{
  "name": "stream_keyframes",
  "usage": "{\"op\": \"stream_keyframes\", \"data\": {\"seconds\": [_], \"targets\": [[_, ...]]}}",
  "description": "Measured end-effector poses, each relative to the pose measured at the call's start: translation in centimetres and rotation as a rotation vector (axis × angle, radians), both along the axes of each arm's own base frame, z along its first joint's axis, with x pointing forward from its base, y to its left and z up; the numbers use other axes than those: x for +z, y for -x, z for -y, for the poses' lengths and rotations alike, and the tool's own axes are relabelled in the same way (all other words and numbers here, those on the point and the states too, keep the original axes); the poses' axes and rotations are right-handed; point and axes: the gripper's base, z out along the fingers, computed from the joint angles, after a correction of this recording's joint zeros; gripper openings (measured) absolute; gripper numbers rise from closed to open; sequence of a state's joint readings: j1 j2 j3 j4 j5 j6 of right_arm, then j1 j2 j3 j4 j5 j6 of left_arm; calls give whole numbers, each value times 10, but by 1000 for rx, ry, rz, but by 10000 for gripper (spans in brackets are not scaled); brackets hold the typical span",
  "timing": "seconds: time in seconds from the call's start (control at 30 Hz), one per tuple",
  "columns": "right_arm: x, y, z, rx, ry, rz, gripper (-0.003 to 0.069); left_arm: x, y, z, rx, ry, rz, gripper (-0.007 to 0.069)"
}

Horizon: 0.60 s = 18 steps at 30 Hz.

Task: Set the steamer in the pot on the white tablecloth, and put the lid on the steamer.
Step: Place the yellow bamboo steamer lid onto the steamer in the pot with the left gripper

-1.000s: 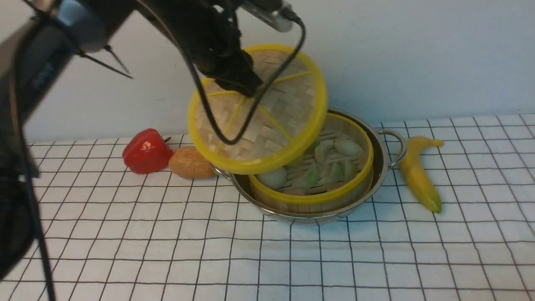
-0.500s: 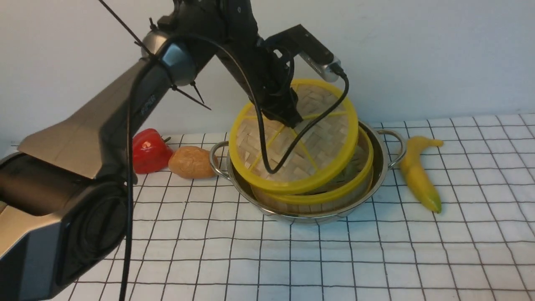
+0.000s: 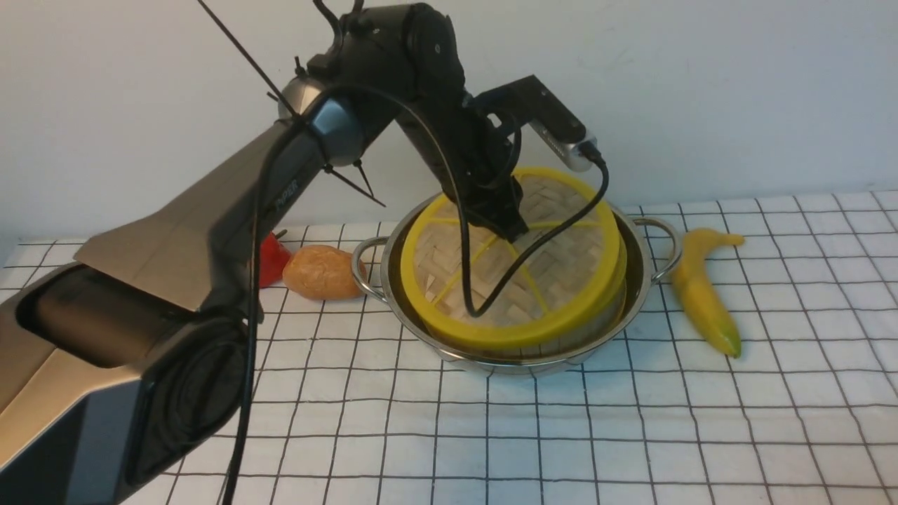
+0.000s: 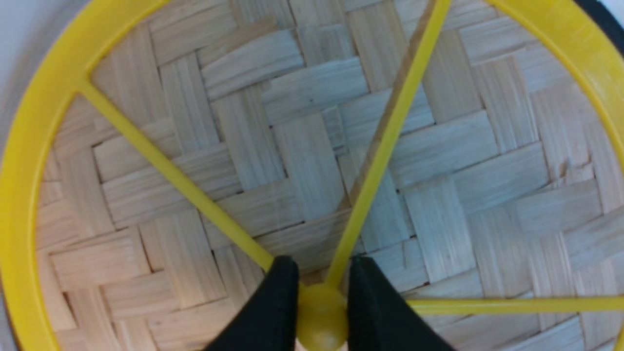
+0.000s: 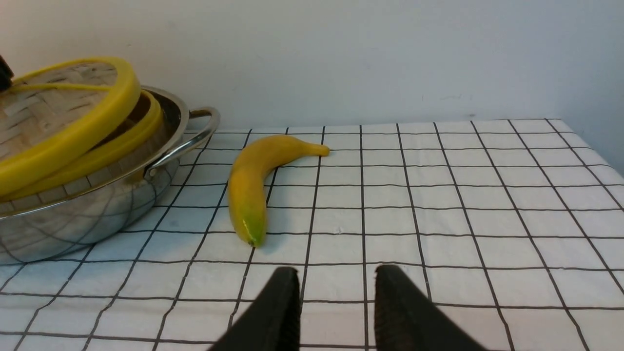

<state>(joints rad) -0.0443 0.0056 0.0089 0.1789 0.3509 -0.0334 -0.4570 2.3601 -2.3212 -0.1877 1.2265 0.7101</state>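
- While the left gripper is pinching the centre knob of the lid, jaws clamped on either side of it, the lid is hanging straight under the tool
- steamer is already sitting inside the pot on the white tablecloth; that half is looking done
- key relation: lid is lying over the steamer but tilted, not flat; the edge nearest the robot is sitting at or on the steamer rim; the edge toward the wall and the right arm is riding higher
- right wrist view is showing a dark gap on that raised side between the two yellow rims
- lid being round, no long axis is mattering; only tilt and centring are counting
- centring is looking a touch off toward the robot's left; can't confirm the seat from here
- judging the next move: levelling the wrist, lowering the far edge until the rims are meeting, then letting go
- right gripper is hovering open and empty over the cloth, well short of the banana, well apart from the pot; left arm is the one doing this job
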Motion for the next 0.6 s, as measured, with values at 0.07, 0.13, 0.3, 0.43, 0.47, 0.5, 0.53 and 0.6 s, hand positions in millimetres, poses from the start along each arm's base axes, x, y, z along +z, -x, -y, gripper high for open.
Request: {"op": "stream_keyframes", "data": {"seconds": [0.07, 0.13, 0.3, 0.43, 0.47, 0.5, 0.53, 0.6], "targets": [[0, 0, 0, 0, 0, 0, 240, 0, 1, 2, -15, -25, 13, 115], [0, 0, 0, 0, 0, 0, 240, 0, 3, 5, -34, -33, 21, 116], [0, 0, 0, 0, 0, 0, 240, 1, 2, 11, -58, -28, 67, 116], [0, 0, 0, 0, 1, 0, 240, 2, 2, 16, -64, -20, 101, 116], [0, 0, 0, 0, 1, 0, 240, 1, 2, 18, -69, -24, 104, 116], [0, 0, 0, 0, 1, 0, 240, 1, 2, 18, -71, -24, 109, 116], [0, 0, 0, 0, 1, 0, 240, 1, 2, 18, -71, -25, 110, 116], [0, 0, 0, 0, 1, 0, 240, -2, 1, 19, -70, -28, 110, 116]]}}
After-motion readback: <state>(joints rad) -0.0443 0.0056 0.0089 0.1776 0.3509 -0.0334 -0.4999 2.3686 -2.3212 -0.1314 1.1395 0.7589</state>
